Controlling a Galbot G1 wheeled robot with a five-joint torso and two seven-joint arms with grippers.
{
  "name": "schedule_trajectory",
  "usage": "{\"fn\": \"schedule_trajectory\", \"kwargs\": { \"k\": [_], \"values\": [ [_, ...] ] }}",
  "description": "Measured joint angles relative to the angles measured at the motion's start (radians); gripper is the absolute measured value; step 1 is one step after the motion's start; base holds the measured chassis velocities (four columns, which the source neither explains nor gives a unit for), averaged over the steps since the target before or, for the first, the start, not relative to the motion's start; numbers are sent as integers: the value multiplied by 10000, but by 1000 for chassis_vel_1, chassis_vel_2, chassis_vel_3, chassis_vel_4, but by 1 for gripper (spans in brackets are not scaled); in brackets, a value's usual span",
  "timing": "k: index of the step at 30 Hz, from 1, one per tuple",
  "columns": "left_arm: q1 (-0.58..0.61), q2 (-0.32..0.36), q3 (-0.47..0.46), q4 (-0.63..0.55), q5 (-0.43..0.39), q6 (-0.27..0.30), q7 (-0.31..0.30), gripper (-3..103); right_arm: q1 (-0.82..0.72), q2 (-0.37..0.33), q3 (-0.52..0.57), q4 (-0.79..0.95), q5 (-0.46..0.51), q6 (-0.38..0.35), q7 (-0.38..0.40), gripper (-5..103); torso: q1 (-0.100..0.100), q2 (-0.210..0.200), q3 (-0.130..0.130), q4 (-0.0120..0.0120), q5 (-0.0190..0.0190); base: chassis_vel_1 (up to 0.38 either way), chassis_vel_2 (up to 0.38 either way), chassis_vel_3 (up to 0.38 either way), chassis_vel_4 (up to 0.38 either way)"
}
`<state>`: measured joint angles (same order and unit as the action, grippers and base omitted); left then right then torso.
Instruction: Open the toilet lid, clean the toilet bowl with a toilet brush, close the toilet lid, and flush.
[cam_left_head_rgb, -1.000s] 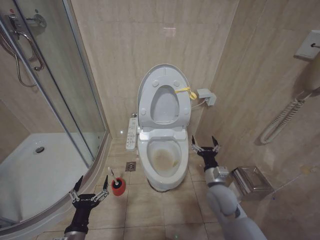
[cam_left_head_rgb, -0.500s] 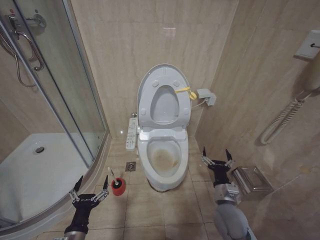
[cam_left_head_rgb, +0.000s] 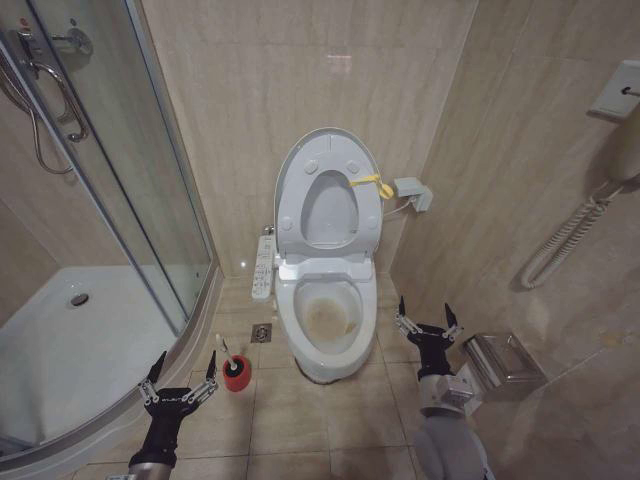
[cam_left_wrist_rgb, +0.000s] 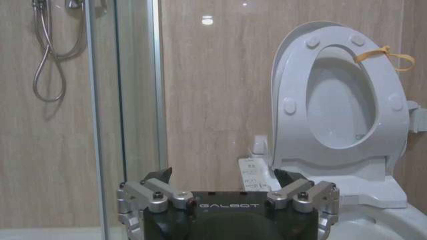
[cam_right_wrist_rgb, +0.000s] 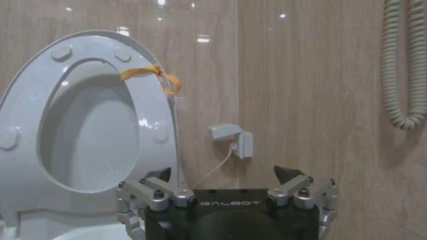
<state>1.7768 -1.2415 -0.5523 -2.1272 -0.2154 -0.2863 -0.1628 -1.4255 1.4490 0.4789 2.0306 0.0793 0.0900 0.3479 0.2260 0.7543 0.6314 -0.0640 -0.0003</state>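
Note:
The toilet lid stands raised against the wall, seen through the hole of the upright seat, which has a yellow band tied to it. Below, the toilet bowl lies uncovered, with brownish stains inside. The toilet brush's thin white handle sticks out of a red holder cup on the floor left of the toilet; its head is hidden in the cup. My left gripper hovers open just left of the brush. My right gripper hangs open and empty to the right of the bowl.
A glass shower enclosure with a white tray fills the left. A control panel juts from the toilet's left side, with a floor drain below it. A metal box and a coiled cord sit on the right wall.
My right gripper has drawn back from beside the bowl's rim, lower and farther right in the head view. The left gripper, brush and lid have not moved.

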Motion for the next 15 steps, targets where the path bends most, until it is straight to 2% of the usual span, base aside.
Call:
{"fn": "schedule_trajectory", "kwargs": {
  "k": [15],
  "values": [
    [0,0,0,0,0,0,0,100,27,-25,1,-31,28,-23,11,100,0,0,0,0,1,0,0,0,0]
  ]
}}
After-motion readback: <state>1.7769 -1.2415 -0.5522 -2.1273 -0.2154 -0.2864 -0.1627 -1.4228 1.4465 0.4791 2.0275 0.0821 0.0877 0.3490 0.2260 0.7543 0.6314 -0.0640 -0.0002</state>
